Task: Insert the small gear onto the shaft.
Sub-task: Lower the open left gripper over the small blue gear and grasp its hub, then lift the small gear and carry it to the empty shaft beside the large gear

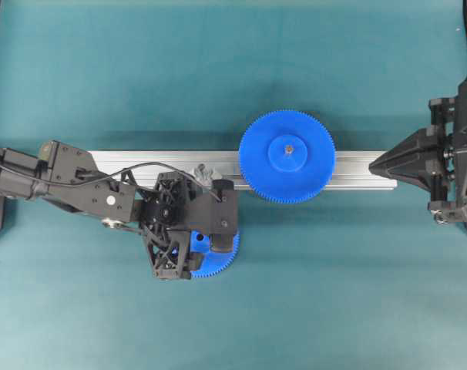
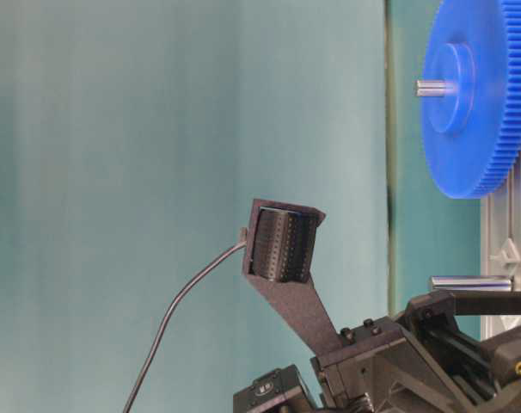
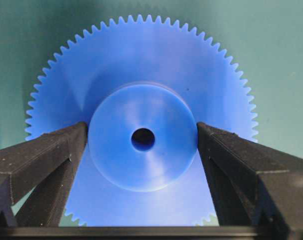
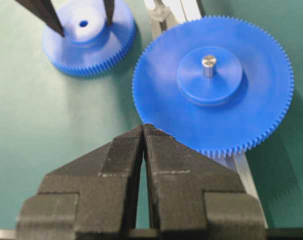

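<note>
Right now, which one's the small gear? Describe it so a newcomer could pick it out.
Find the aluminium rail crossing the green table. The small gear lies flat on the table just off the rail, with the left tool straddling its hub. Unlike the large gear on the rail, it's narrower and its centre hole is empty.

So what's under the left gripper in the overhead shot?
The small gear lies flat on the green mat under the left gripper. Its lower-right toothed edge shows; its hub is partly covered.

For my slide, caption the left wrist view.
Left tool's fingers bracket the raised hub of the small gear, which lies flat on the teal table.
</note>
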Controlling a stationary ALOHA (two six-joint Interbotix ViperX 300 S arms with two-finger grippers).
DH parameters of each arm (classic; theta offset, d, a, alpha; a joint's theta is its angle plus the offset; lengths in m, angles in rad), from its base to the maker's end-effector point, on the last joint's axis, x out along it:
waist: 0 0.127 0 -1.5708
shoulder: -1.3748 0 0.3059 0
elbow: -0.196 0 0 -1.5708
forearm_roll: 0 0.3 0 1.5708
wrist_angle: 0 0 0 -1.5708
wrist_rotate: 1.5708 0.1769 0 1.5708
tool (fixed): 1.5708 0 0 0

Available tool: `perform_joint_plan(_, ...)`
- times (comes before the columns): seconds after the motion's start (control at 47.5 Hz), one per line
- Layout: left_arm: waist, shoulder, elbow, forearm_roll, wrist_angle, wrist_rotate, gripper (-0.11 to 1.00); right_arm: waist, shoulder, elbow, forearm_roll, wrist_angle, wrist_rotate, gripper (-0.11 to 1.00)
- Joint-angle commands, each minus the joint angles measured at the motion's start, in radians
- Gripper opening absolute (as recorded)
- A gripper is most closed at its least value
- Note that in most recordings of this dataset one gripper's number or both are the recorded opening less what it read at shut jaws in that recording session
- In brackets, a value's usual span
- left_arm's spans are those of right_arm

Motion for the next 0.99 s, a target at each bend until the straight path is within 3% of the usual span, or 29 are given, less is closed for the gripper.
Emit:
perform_joint_plan(0.0,-0.002,-0.006,-0.012,0.002,0.002,-0.002,0.9,0.003,0.002,-0.009,0.002,-0.008,0.009,0.11)
perform_joint_plan(0.211,-0.002,-0.009,-0.017,0.002,0.04,-0.003,0.86,0.002,-0.006,-0.006,0.002,-0.009,0.009,0.11)
perform_joint_plan(0.379,-0.003,-0.015,-0.026,0.003,0.077,-0.002,0.71,0.002,-0.014,-0.006,0.002,-0.008,0.008,0.11)
perform_joint_plan(0.737,-0.002,-0.06,-0.067,0.002,0.106,0.074,0.71,0.002,-0.067,0.011,0.002,-0.003,0.009,0.11)
perform_joint_plan(0.969,-0.003,-0.097,-0.166,0.002,0.299,0.13,0.71,0.002,-0.095,0.017,0.002,0.012,0.011,0.11)
